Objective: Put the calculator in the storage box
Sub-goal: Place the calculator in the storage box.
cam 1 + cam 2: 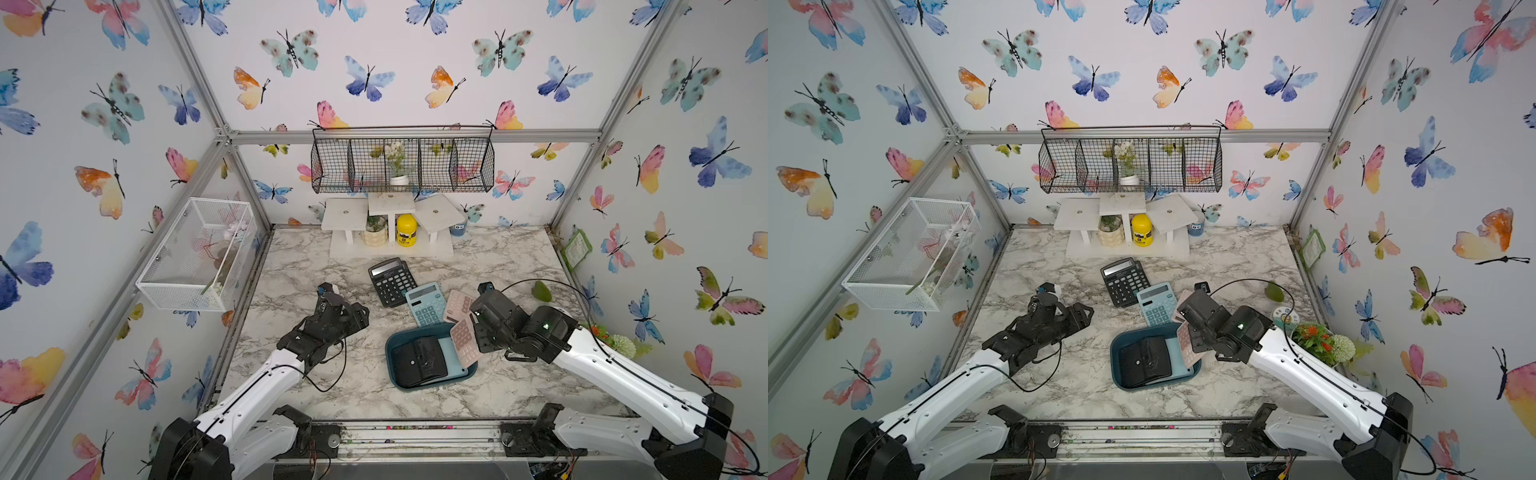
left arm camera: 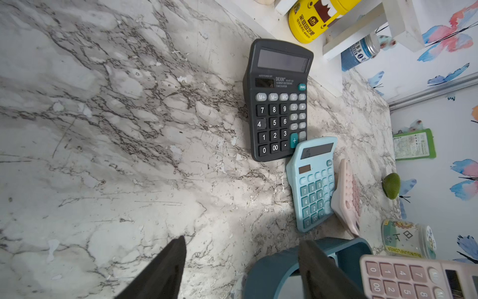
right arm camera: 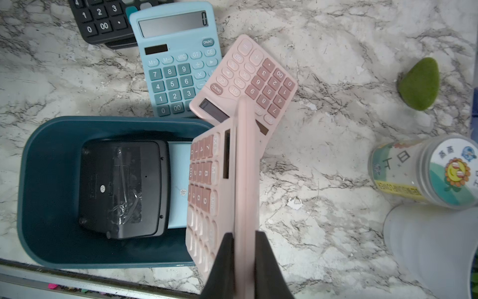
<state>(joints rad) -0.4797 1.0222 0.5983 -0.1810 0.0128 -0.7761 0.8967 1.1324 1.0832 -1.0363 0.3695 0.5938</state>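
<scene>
- Left wrist view shows the left gripper [image 2: 241, 240] over the bare marble desk [image 2: 103, 155]. Its jaws are open and nothing is between them.
- Next to the right, a black calculator [image 1: 390, 281] lies keys up on the desk, closer to the back wall.
- A blue calculator [image 1: 424, 304] lies keys up too. Its top corner sits on a bottom corner of the black one.
- A flat pink calculator [image 1: 456, 306] lies on the desk with one corner on the blue one.
- Closer to the arms than these three sits the storage box [image 3: 38, 181].
- Inside the box a face-down black calculator [image 3: 121, 186] partly covers a light blue calculator [image 3: 178, 168], which is face down too.
- The held pink calculator [image 3: 204, 181] stands up on its edge over the right side of the box. Its keys face the inside of the box. I cannot tell if it touches the rim.
- The right gripper [image 3: 244, 234] has its jaws closed tight on the thin edge of this pink calculator.
- Farther right, a green fuzzy lump [image 3: 419, 82] lies alone on the desk.
</scene>
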